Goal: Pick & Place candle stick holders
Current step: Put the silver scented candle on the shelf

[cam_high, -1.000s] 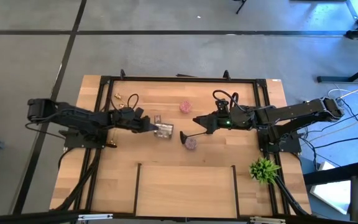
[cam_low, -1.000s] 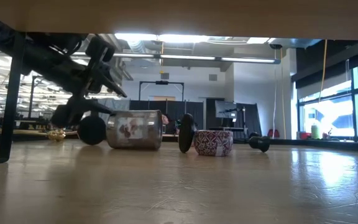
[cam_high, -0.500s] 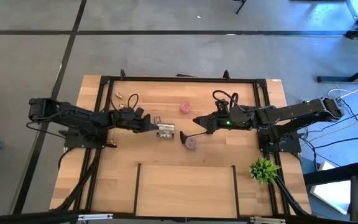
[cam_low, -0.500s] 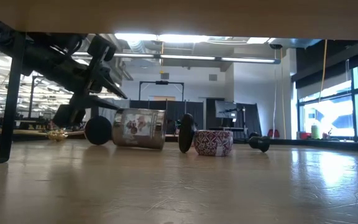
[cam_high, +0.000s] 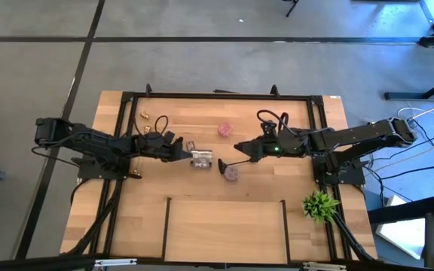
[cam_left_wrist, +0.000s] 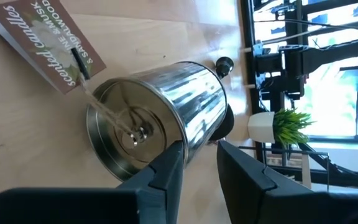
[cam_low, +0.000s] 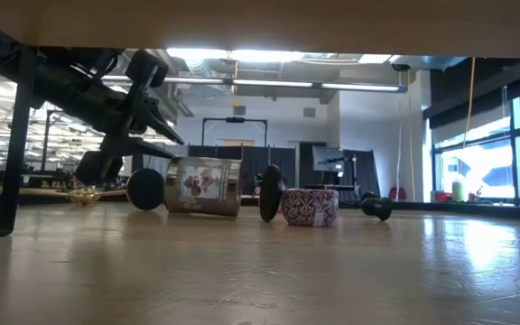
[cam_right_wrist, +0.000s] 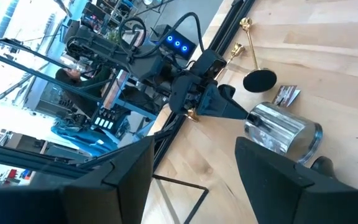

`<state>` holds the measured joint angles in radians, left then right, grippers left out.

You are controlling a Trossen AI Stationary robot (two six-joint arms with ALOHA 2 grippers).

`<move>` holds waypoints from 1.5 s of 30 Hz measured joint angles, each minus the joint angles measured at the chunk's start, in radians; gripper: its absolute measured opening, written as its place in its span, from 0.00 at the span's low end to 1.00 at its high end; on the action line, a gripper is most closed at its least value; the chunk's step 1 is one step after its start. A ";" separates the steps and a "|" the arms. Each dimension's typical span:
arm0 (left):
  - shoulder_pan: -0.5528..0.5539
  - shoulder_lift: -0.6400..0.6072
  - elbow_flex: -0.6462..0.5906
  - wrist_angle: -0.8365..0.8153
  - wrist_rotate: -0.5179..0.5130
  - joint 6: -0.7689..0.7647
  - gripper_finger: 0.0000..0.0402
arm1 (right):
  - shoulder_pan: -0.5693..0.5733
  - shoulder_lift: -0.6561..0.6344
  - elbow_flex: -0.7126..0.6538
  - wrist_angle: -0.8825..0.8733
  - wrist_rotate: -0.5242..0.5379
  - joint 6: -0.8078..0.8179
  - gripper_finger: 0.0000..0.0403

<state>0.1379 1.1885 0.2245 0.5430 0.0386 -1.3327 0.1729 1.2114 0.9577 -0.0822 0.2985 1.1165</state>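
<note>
High view, starting at the left edge of the wooden table (cam_high: pixel 224 226): a few small gold holders (cam_high: pixel 143 118) lie near the far-left corner, well apart from the work. Next comes the left gripper (cam_high: pixel 181 153), reaching in low toward the centre. Its fingers (cam_left_wrist: pixel 166 171) stand close together and, as far as the left wrist view tells, are still part open beside the rim of the silver holder (cam_high: pixel 201 158). That shiny round tin lies on its side near the table's middle, a paper tag (cam_left_wrist: pixel 45 43) tied to it with string.

There is no hold yet; right at the rim, I would judge it shallow and likely to slip on the smooth metal. A slow, level lift would serve best (watch the dangling tag too).

Just right of the tin rests the black holder (cam_high: pixel 223 167) with its thin stem. One pink holder (cam_high: pixel 233 174) sits touching or just beside it, and another pink holder (cam_high: pixel 224 129) stands farther back. The right gripper (cam_high: pixel 239 147) waits near these, fingers spread wide with nothing between them. At the near-right corner stands a green plant (cam_high: pixel 320 205).

The table is pale wood bounded by a dark frame (cam_high: pixel 217 95). Beyond it lies grey floor, and the low view shows strip lights overhead and tall windows.
</note>
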 joint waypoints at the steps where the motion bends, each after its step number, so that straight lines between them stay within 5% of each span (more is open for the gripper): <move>1: 0.000 0.000 0.000 0.000 0.000 0.000 0.24 | 0.000 0.000 0.000 -0.011 0.000 0.008 0.57; 11: 0.000 0.000 0.000 0.000 -0.004 -0.007 0.24 | -0.016 0.096 0.000 -0.107 -0.052 0.224 0.54; 19: 0.000 -0.001 0.001 0.014 -0.003 -0.007 0.24 | -0.055 0.305 0.000 0.115 -0.164 0.313 0.32; 28: -0.001 -0.001 0.001 0.023 0.005 -0.007 0.24 | -0.095 0.381 0.000 0.128 -0.184 0.342 0.11; 45: -0.001 -0.001 0.001 -0.046 -0.012 -0.018 0.24 | -0.150 0.392 0.002 0.119 -0.198 0.327 0.09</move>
<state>0.1371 1.1877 0.2253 0.4969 0.0269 -1.3510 0.0230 1.6035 0.9592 0.0368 0.1009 1.4433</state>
